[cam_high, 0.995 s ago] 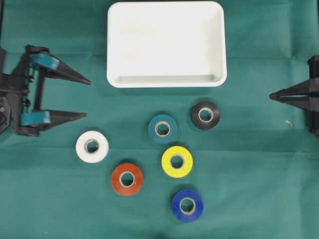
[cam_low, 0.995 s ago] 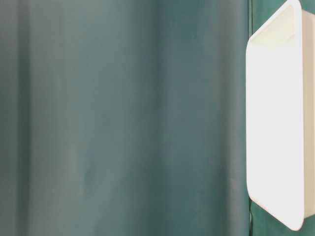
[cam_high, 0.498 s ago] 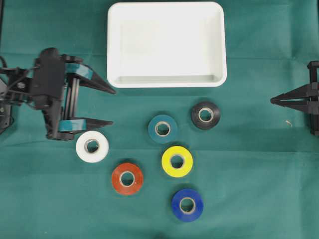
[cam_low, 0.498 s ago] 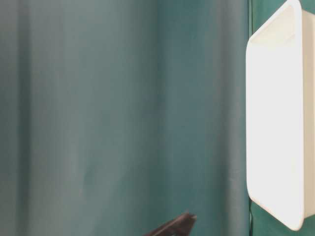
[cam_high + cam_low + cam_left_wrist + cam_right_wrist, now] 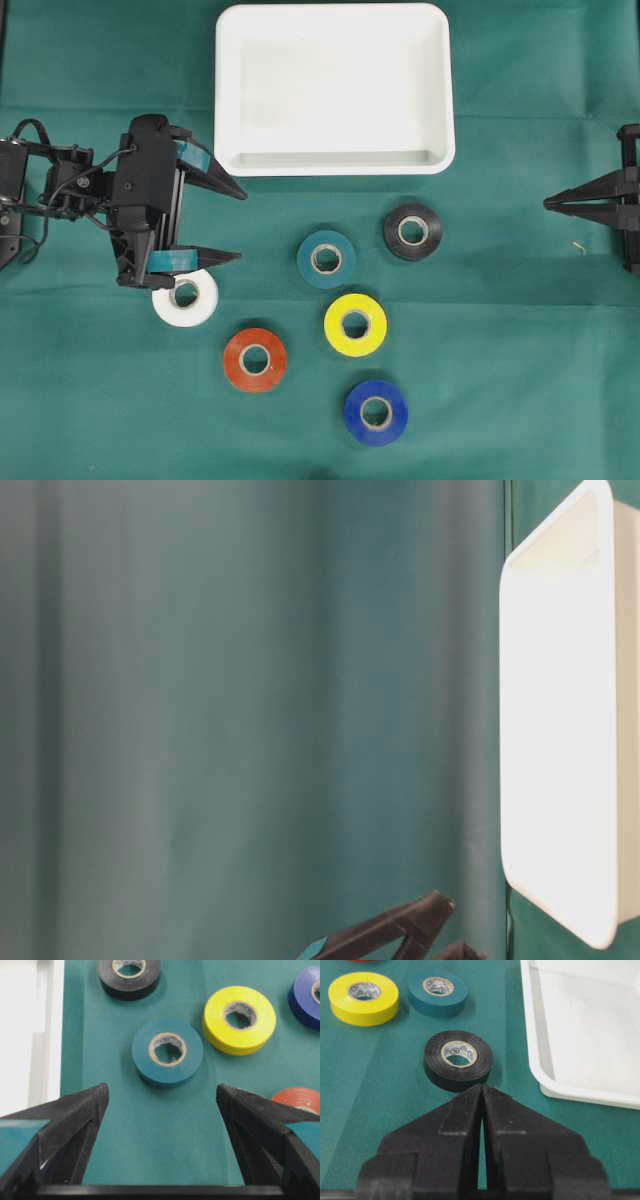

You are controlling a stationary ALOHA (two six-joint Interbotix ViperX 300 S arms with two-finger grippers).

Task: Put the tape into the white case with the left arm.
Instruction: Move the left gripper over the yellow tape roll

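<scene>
Because six loose rolls lie close together on the green cloth, the main risk is a crowded approach. The white case, largest thing in view, fills the upper centre of the overhead frame and sits empty; its lower left corner is just beside the upper finger of the left gripper, so a swing or lift toward the case could clip that wall and shove the tray.

Next, the rolls. The white tape lies at centre left, partly under the lower finger in the overhead view, and a descent here could press or nudge it sideways rather than straddle it. The teal tape sits ahead of the fingertips, centred between them in the left wrist view, with the yellow tape, black tape, red tape and blue tape around it; a wide closing sweep could knock a neighbour.

That left gripper stands spread wide, holding and, as far as I can tell, touching nothing. The right gripper, at the right edge, has its jaws pressed together, empty.
</scene>
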